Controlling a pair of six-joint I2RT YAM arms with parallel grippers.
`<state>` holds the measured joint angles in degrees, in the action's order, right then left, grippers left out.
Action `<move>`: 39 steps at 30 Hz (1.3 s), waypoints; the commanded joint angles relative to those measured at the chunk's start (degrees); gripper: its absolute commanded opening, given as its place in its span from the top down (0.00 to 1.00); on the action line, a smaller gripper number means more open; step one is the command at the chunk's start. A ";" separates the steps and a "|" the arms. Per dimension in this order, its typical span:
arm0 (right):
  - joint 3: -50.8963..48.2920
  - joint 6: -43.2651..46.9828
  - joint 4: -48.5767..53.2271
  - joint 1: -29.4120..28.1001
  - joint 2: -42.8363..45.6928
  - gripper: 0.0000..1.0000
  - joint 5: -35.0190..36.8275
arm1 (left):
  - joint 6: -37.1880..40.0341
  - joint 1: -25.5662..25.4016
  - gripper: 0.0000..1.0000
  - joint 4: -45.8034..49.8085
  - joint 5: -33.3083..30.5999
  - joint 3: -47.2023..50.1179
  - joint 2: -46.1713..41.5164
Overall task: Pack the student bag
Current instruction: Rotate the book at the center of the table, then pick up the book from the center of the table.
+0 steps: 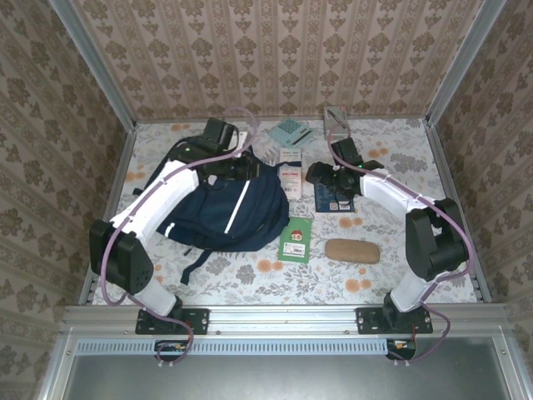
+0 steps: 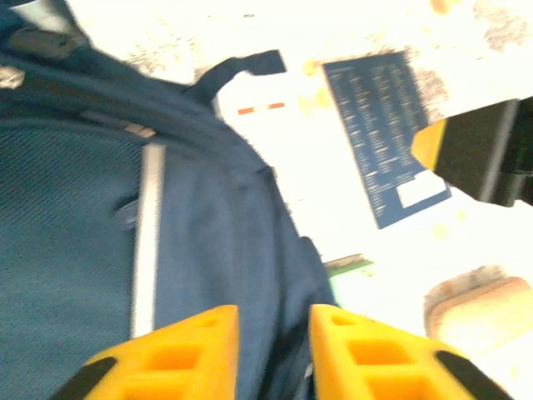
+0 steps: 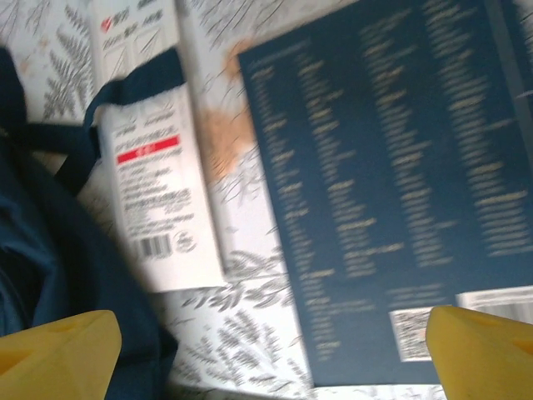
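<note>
Top cam: backpack (image 1: 225, 208) lies left on the surface (image 1: 250, 271); left cam: left fingers (image 2: 183, 350) slightly apart over it, can't tell if pinching; right cam: right fingers (image 3: 58, 354) spread wide above the blue booklet (image 3: 391, 192), so I'd grab that next.

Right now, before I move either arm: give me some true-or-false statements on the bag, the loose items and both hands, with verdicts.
1. The right hand hangs open-jawed over the navy booklet. True.
2. The green booklet is inside the student bag. False: it lies on the table, right of the bag.
3. The tan case lies right of the green booklet. True.
4. The white box sits on top of the navy booklet. False: they lie side by side, bare table between.
5. The left hand is over the student bag. True.
</note>
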<state>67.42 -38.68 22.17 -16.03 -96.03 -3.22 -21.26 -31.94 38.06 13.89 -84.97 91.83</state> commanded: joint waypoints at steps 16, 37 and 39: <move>0.59 11.94 -2.55 13.33 -6.55 0.41 -7.56 | -17.47 -11.97 0.73 -15.75 4.28 -16.89 31.45; 1.75 12.59 -4.04 14.27 -15.15 0.44 -13.78 | -16.63 -12.36 0.84 -7.24 5.57 -29.79 48.62; 1.80 12.40 -4.24 14.27 -15.40 0.44 -16.34 | -16.58 -12.28 0.90 -6.68 5.77 -30.24 49.32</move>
<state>68.16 -26.92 19.00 -1.54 -109.45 -14.06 -38.70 -44.45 28.29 19.53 -113.65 139.02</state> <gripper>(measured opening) 0.557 0.123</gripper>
